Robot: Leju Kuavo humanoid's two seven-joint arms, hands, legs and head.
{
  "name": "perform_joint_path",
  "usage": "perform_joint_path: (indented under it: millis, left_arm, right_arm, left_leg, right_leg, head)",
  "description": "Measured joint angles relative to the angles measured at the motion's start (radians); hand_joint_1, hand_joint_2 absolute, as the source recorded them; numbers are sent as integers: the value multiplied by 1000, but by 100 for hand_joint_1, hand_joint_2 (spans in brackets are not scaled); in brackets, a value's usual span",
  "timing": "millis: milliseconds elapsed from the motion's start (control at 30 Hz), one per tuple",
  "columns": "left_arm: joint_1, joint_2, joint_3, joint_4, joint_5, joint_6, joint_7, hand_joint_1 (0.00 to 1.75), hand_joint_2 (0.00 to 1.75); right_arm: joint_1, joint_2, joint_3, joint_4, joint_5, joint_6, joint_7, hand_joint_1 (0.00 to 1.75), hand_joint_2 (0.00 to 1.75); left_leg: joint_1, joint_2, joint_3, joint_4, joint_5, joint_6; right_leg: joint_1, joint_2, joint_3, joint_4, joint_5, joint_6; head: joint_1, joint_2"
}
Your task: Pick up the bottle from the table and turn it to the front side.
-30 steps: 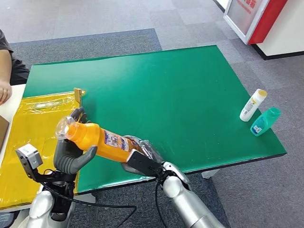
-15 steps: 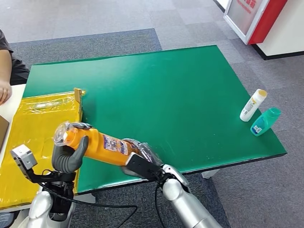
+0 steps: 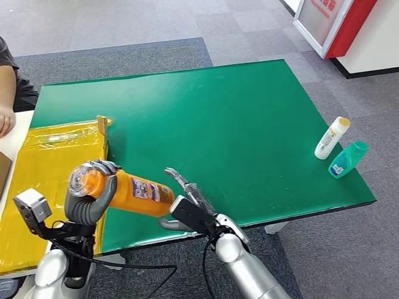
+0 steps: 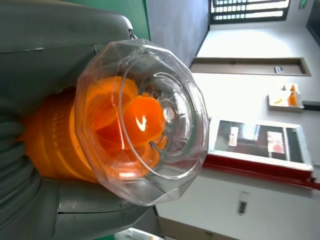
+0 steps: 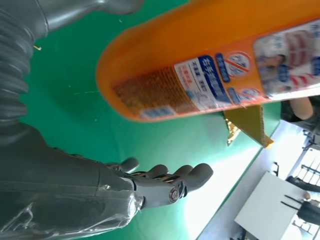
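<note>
Far left, at the frame edge: a person's arm (image 3: 6, 87), resting by a yellow sheet (image 3: 42, 168) that adjoins the green table (image 3: 225, 118).

Next, held above the near-left corner of the table: one orange bottle (image 3: 127, 192), lying nearly level, long axis running left to right, clear cap (image 4: 141, 120) toward the left, rounded base toward the right, printed label (image 5: 222, 75) facing up and toward the camera.

Gripped near the cap end by the left hand (image 3: 87, 199), fingers wrapped tight round the neck, thumb over the top.

Just right of the bottle's base: the right hand (image 3: 188, 202), fingers spread and extended, holding nothing, apart from the bottle in the right wrist view.

Far right, near the table edge: two more bottles standing side by side, one white bottle (image 3: 331, 137) with a yellow cap, one teal bottle (image 3: 348, 159).
</note>
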Motion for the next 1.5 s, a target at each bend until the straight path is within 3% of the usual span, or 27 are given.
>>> perform_joint_path:
  millis: [167,367,533,767,967,1233,1500]
  left_arm:
    - [-57,19,-6,-39,-170,45,54,175,175]
    - [-198,96,-74,-45,-418,51,177,175,175]
    - [-326,172,-181,-15,-527,-7,273,175,175]
    - [-495,296,-391,133,-661,-122,414,175,175]
    - [-538,357,-516,250,-706,-147,457,175,175]
    - [-535,381,-573,345,-863,-150,555,175,175]
    - [-474,314,-486,427,-1216,-28,639,175,175]
  right_arm:
    - [3,0,-10,-22,-22,8,-10,0,175]
    - [16,0,-37,-43,-49,21,-15,0,175]
    - [30,0,-62,-53,-66,28,-17,0,175]
    - [51,-4,-104,-74,-90,33,-17,0,175]
    - [62,-5,-127,-80,-93,39,-18,0,175]
    - [64,-5,-142,-80,-88,51,-17,0,175]
    - [67,6,-143,-79,-62,70,-8,0,175]
  left_leg:
    - [0,0,0,0,0,0]
    - [0,0,0,0,1,0]
    - [0,0,0,0,2,0]
    - [0,1,0,0,2,0]
    - [0,1,0,0,2,0]
    - [0,1,0,0,2,0]
    - [0,1,0,0,2,0]
  right_leg:
    - [0,0,0,0,0,0]
    - [0,0,-1,0,2,-1]
    - [0,0,-1,0,2,-1]
    - [0,1,-1,0,2,-1]
    - [0,1,-1,0,2,-1]
    - [0,1,-1,0,2,-1]
    - [0,1,-1,0,2,-1]
  head:
    - [0,0]
    - [0,0]
    - [0,0]
    - [0,0]
    - [0,0]
    - [0,0]
    - [0,0]
